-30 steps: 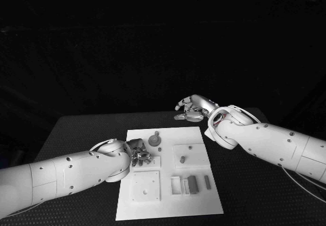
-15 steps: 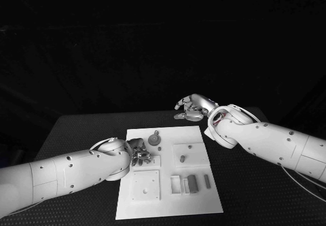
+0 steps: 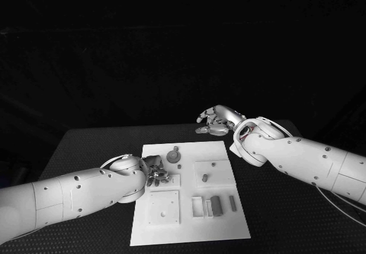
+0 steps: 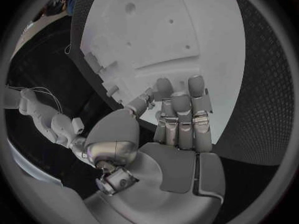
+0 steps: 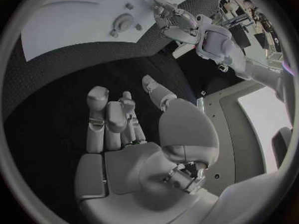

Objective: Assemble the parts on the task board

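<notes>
1. White and flat, the task board [image 3: 191, 193] is lying mid-tabletop [image 3: 91, 143] in the head view, with small grey parts [image 3: 216, 205] still lying loose on it; most assembly is looking undone. The left hand [image 3: 155, 172] is hovering at the board's left edge, the right hand [image 3: 217, 119] beyond its far end.
2. Left wrist view: smooth silver fingers [image 4: 181, 117] are curling over the board, holding a small part.
3. Right wrist view: metallic fingers [image 5: 102, 119] are resting apart, empty, over the textured tabletop.
</notes>
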Controlling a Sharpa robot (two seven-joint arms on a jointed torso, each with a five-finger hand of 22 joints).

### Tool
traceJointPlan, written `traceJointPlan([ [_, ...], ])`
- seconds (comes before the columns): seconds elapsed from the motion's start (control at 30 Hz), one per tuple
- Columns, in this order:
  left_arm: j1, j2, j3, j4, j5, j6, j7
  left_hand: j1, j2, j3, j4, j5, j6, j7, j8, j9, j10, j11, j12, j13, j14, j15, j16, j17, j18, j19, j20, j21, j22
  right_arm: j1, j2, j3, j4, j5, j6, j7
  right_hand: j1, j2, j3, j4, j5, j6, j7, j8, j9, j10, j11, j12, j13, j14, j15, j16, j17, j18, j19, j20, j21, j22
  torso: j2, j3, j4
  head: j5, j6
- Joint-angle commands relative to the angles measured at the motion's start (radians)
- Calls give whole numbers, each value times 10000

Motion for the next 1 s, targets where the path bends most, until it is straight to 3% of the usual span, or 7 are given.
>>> traceJointPlan([
  [0.03, -81, -19, -56, -15, -333, 448, -277, 92, 47, 52, -27, 74, 1048, -504, 25, 28, -13, -78, 71, -1, -240, -347, 80, -27, -137, 324, -271, -19, 193, -7, 1, 5, 12, 29, 101, 84, -109, 20, -33, 25, 40, -127, 220, 36, 13, -68, 13, -2, -14, -14, 29, -52, 12, 624, -16, -71, -39, 124, 0, -3, 2, 8, 8],
  [1.0, -114, 2, -57, -1, -492, 842, -435, -26, 132, 1, -53, 155, 1098, -548, 103, 91, 23, -126, 210, 0, -221, -399, 315, -208, -138, 402, -310, 51, 221, -12, -18, 5, 11, 46, 124, 88, -139, 26, -33, 62, 41, -131, 220, 30, 11, -74, 13, -1, -22, -19, 30, -65, 10, 624, -18, -70, -57, 125, 3, 5, -6, 17, 2],
])
